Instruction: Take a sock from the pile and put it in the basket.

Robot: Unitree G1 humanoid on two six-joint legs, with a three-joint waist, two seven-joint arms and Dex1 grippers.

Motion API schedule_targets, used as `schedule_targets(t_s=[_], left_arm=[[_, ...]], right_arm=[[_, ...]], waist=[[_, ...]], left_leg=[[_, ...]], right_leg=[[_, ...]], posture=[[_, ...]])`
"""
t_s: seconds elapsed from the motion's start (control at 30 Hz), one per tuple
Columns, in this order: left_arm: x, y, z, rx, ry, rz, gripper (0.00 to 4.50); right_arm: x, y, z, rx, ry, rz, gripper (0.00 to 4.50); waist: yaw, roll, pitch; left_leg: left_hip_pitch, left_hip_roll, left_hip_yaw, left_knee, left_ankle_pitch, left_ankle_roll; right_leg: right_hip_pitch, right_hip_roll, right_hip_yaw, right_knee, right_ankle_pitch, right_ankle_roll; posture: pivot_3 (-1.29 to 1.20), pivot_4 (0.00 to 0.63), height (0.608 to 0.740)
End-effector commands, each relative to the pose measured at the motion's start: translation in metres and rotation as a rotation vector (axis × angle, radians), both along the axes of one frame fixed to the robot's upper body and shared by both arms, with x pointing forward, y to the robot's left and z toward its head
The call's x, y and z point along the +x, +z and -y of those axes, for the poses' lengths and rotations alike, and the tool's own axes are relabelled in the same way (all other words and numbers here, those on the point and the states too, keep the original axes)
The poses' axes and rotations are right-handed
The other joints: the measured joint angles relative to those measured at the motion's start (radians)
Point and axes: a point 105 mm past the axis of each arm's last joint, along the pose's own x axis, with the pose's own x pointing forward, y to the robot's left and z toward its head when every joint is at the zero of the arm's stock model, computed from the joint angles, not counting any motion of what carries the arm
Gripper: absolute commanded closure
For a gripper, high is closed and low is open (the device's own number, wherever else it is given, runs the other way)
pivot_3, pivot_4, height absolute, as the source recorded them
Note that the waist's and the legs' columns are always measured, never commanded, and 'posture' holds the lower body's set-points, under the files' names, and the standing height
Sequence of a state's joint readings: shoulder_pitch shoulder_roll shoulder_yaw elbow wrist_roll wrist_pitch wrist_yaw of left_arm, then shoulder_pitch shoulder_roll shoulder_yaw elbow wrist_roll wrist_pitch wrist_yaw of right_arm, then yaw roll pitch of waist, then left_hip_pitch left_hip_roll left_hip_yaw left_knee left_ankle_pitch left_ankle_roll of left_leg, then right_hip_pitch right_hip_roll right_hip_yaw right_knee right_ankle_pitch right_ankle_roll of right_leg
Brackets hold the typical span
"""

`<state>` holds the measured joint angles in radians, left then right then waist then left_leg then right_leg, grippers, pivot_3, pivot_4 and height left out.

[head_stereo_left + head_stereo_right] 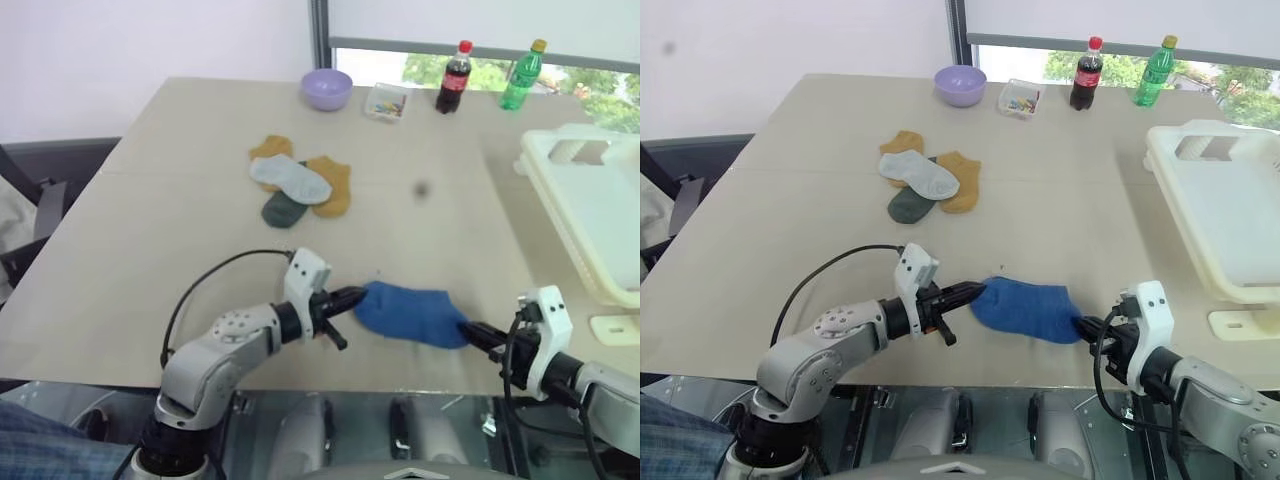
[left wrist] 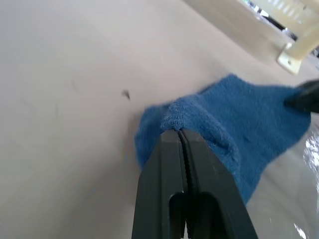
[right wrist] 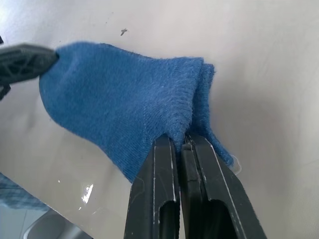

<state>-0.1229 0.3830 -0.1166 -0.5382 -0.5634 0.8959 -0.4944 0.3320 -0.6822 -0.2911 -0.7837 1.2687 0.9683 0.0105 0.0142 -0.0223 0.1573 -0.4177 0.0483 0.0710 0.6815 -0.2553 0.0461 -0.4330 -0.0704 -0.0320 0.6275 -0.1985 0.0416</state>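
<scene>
Sock (image 1: pixel 410 314), blue, is stretched between both claws near the front edge of the tabletop (image 1: pixel 150 240). Left claw (image 1: pixel 357 295) is clamped on one end of the fabric; the left wrist view shows its two black fingers pressed together with a fold of blue knit pinched at their tips. Right claw (image 1: pixel 468 330) is clamped on the opposite end, the cuff bunched between its closed fingers in the right wrist view. Pile (image 1: pixel 297 184) of mustard-orange, light grey and dark green socks lies farther back on the tabletop, well apart from the blue sock. Basket (image 1: pixel 590 200), cream-white, sits at the right edge of the tabletop, apart from both claws.
</scene>
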Motion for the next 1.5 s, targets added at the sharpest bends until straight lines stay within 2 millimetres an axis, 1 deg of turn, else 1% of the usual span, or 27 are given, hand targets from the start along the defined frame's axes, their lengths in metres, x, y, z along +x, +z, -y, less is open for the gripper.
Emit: schedule_targets(t_s=[0.03,0.17,0.33,0.47,0.53,0.6,0.63,0.67,0.73,0.8,0.87,0.9,0.93,1.03,1.13,1.27,1.4,1.5], left_arm=[[0.004,0.010,0.003,-0.019,0.014,0.035,4.47],[0.009,0.013,0.003,-0.033,0.041,0.043,4.47],[0.004,0.006,0.004,-0.017,0.022,0.002,4.47],[0.002,0.004,0.002,-0.005,0.010,-0.009,4.47],[0.002,0.003,0.002,-0.006,0.008,-0.013,4.47],[0.002,0.003,0.002,-0.009,0.009,-0.016,4.50],[0.002,0.002,0.002,-0.009,0.009,-0.017,4.50],[0.002,0.002,0.002,-0.008,0.009,-0.016,4.50],[0.002,0.002,0.001,-0.005,0.008,-0.014,4.50],[0.002,0.001,0.001,-0.004,0.008,-0.014,4.50],[0.002,0.000,0.001,-0.003,0.010,-0.018,4.50],[0.002,0.000,0.001,0.000,0.008,-0.018,4.50],[0.003,-0.001,0.001,0.002,0.006,-0.017,4.50],[0.003,-0.003,0.002,0.003,0.002,-0.024,4.50],[0.004,-0.005,0.004,0.008,-0.009,-0.028,4.50],[0.004,-0.005,0.006,0.034,-0.039,-0.008,4.50],[0.002,-0.010,0.004,0.043,-0.044,-0.009,4.50],[0.002,-0.011,0.005,0.041,-0.041,-0.012,4.50]], right_arm=[[0.001,0.008,-0.001,0.000,0.000,0.043,4.50],[0.002,0.009,-0.001,0.004,0.001,0.047,4.50],[0.002,0.006,0.000,0.001,-0.001,0.034,4.50],[0.001,0.003,-0.001,-0.003,0.004,0.021,4.50],[0.005,0.001,0.004,-0.036,-0.023,0.036,4.50],[0.007,0.002,0.005,-0.065,-0.016,0.057,3.79],[0.004,0.002,0.003,-0.069,0.005,0.058,3.27],[0.002,0.001,0.005,-0.088,0.008,0.059,2.99],[0.002,0.000,0.010,-0.133,0.004,0.072,2.08],[0.004,0.008,0.017,-0.190,0.027,0.142,2.08],[0.011,0.027,0.016,-0.224,0.064,0.297,2.08],[0.014,0.037,0.014,-0.229,0.087,0.373,2.08],[0.016,0.042,0.013,-0.232,0.104,0.421,2.08],[0.024,0.050,0.003,-0.264,0.261,0.507,2.08],[0.026,0.041,-0.023,-0.235,0.463,0.526,2.08],[0.025,0.030,-0.043,-0.140,0.605,0.530,2.08],[0.034,0.015,-0.050,-0.135,0.670,0.529,2.08],[0.039,0.005,-0.051,-0.146,0.695,0.506,2.08]], waist=[[0.000,0.000,0.000],[0.000,0.000,0.000],[0.000,0.000,0.000],[0.000,0.000,0.000],[0.000,0.000,0.000],[0.000,0.000,0.000],[0.000,0.000,0.000],[0.000,0.000,0.000],[0.001,0.000,0.000],[0.001,0.000,0.000],[-0.001,0.000,0.000],[-0.001,0.000,0.000],[-0.001,0.000,0.000],[-0.002,0.001,0.000],[-0.001,0.000,0.001],[0.002,0.000,0.001],[0.000,-0.001,0.001],[0.000,-0.001,0.001]], left_leg=[[0.000,0.000,0.000,0.000,0.000,0.000],[0.000,0.000,0.000,0.000,0.000,0.000],[0.000,-0.001,0.000,0.000,0.000,0.000],[0.000,-0.001,0.000,0.000,0.000,0.000],[0.000,0.000,0.000,0.000,0.000,0.000],[0.000,-0.001,0.000,0.000,0.000,0.000],[0.000,-0.001,0.000,0.000,0.000,0.000],[0.000,-0.001,0.000,0.000,0.000,0.000],[0.000,-0.001,0.000,0.000,0.000,0.000],[0.000,-0.001,0.000,0.000,0.000,0.000],[0.000,-0.001,0.000,0.000,0.000,0.000],[0.000,-0.002,0.000,0.000,0.000,0.000],[0.000,-0.002,0.000,0.000,0.000,0.000],[0.001,-0.002,0.000,0.000,0.000,0.000],[0.001,-0.002,0.000,0.000,0.000,0.000],[0.000,-0.002,-0.001,-0.001,0.000,0.000],[0.000,-0.004,0.000,-0.001,-0.001,0.001],[0.001,-0.004,0.001,0.000,-0.001,0.001]], right_leg=[[0.000,0.000,0.000,0.000,0.000,0.000],[0.000,0.000,0.000,0.000,0.000,0.000],[0.000,0.000,0.000,0.000,0.000,0.000],[0.000,0.000,0.000,0.000,0.000,0.000],[0.000,0.000,0.000,0.000,0.000,0.000],[0.000,0.000,0.000,0.000,0.000,0.000],[0.000,0.000,0.000,0.000,0.000,0.000],[0.000,0.000,0.000,0.000,0.000,0.000],[0.000,0.000,0.000,0.000,0.000,0.000],[0.000,0.000,0.000,0.000,0.000,0.000],[0.000,0.000,0.000,-0.001,0.000,0.000],[0.000,0.000,0.000,-0.001,0.000,0.000],[0.000,0.000,0.000,0.000,0.000,0.000],[0.000,0.001,-0.001,0.000,0.000,0.000],[0.001,0.001,-0.001,0.000,0.000,0.000],[0.000,0.001,-0.002,-0.001,0.000,0.000],[0.001,0.000,0.000,-0.001,0.000,0.000],[0.001,0.000,0.000,-0.001,0.000,0.000]], posture=[[0.00,0.150,0.736],[0.00,0.150,0.736],[0.00,0.150,0.736],[0.00,0.150,0.736],[0.00,0.150,0.736],[0.00,0.150,0.736],[0.00,0.150,0.736],[0.00,0.150,0.736],[0.00,0.150,0.736],[0.00,0.150,0.736],[0.00,0.150,0.736],[0.00,0.150,0.736],[0.00,0.150,0.736],[0.00,0.150,0.736],[0.00,0.150,0.736],[0.00,0.150,0.736],[0.00,0.150,0.736],[0.00,0.150,0.736]])
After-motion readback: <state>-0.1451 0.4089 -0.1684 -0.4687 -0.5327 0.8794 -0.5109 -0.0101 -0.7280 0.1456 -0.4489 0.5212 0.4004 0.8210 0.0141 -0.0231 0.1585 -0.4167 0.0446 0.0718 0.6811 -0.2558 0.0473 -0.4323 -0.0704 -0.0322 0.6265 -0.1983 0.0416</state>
